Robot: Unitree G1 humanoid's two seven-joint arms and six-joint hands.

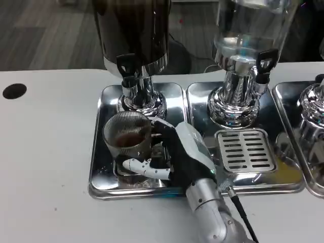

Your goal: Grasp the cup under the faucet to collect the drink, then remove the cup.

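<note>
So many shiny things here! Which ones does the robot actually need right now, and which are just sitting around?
In use: ribbed cup with some dark drink, right hand holding it, dark dispenser's faucet above, left tray.

Just there: clear dispenser, slotted drip grate, third dispenser's base.

Dispensers on trays along the counter (45, 152)

The cup (127, 134) stands on the left tray (101, 167), near of the left dispenser (135, 50); the grille (246, 150) lies on the tray to its right.

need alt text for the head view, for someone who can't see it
The right robot hand grips a ribbed glass cup holding a little dark drink, on a steel drip tray under the faucet of a dark dispenser. A clear dispenser stands to its right above a slotted grate.
</note>
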